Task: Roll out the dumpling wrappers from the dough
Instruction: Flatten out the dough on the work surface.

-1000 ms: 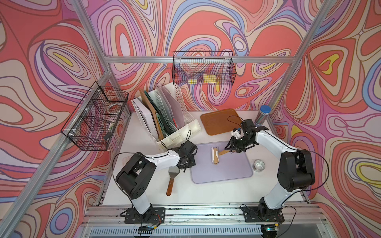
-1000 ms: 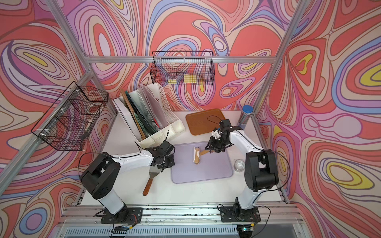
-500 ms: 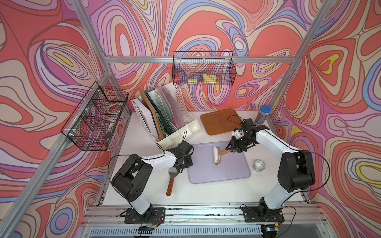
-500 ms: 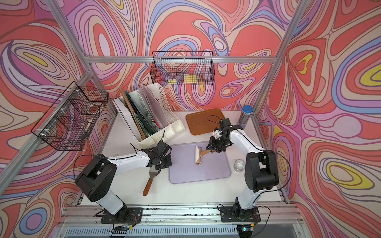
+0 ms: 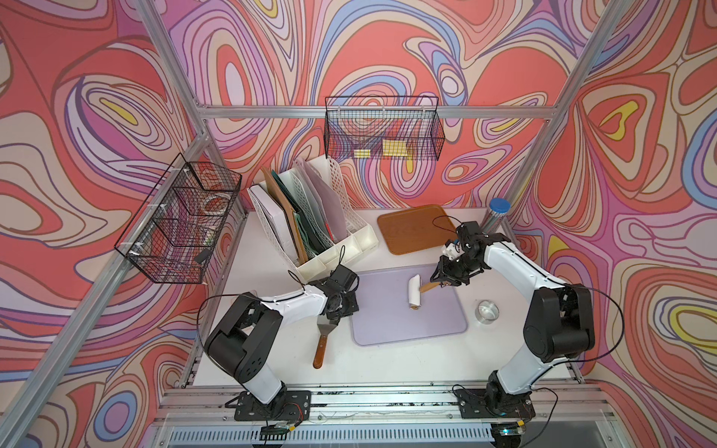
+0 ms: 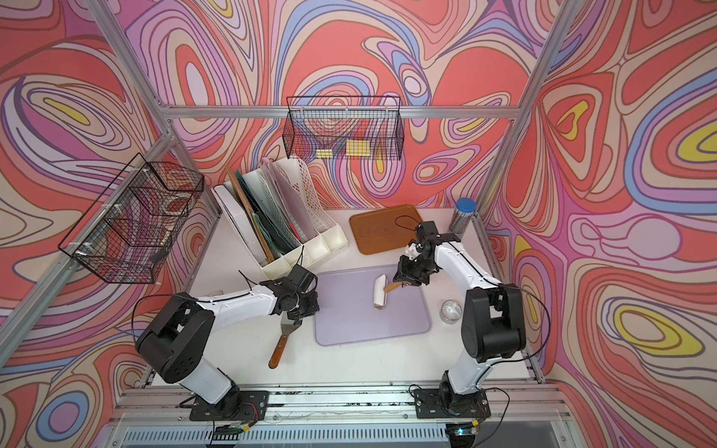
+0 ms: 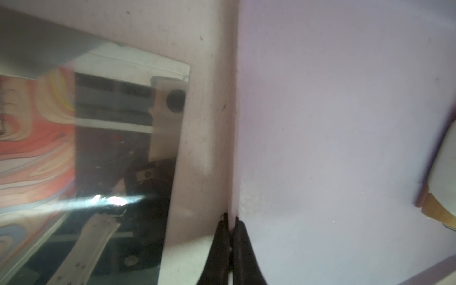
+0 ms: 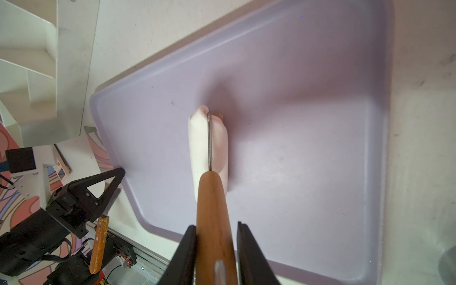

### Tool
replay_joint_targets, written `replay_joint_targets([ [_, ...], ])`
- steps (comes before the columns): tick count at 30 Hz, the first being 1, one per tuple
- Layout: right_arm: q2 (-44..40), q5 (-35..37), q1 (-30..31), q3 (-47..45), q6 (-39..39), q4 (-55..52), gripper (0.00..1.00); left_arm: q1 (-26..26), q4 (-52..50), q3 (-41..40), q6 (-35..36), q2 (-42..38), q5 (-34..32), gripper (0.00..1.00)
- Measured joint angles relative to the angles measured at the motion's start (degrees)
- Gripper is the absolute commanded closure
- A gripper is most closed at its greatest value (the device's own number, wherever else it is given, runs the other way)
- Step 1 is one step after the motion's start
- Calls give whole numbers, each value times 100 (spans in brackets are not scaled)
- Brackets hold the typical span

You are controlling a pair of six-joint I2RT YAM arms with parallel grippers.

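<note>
A purple mat lies mid-table. My left gripper is shut on the mat's left edge, seen in both top views. My right gripper is shut on the wooden handle of a small roller. The roller's white drum rests on the mat, with a wooden end showing. I cannot tell whether that white is dough round the drum. The dumpling wrappers are out of view.
A spatula with a wooden handle lies just left of the mat, its blade beside my left fingers. A metal ring cutter stands right of the mat. At the back stand a brown tray, a white file rack and a blue-lidded canister.
The mat has slid a little to the left with my left gripper on its edge. The roller has moved a little to the right, so it sits further right on the mat.
</note>
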Motion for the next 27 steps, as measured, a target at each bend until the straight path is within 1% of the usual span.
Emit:
replay_joint_targets([
  [2,-37,122,0,22,-13,-59,100,4,-4,0,2,0,0,100],
  [5,-46,544,0,184,-11,-308,100,7,-7,0,2,0,0,100],
  [13,-63,820,66,295,17,-437,100,7,-9,0,9,-4,0,100],
  [17,-153,1106,153,382,33,-568,100,7,-17,0,24,-24,0,100],
  [18,-177,1211,162,428,31,-629,100,7,-20,0,26,-31,0,100],
  [22,-293,2116,177,612,-37,-975,100,116,-302,-9,46,-81,-219,100],
  [25,-291,2063,330,647,-92,-944,100,181,-415,-9,61,-107,-330,100],
  [27,-291,1775,522,647,-83,-828,100,175,-476,2,59,-111,-400,100],
])
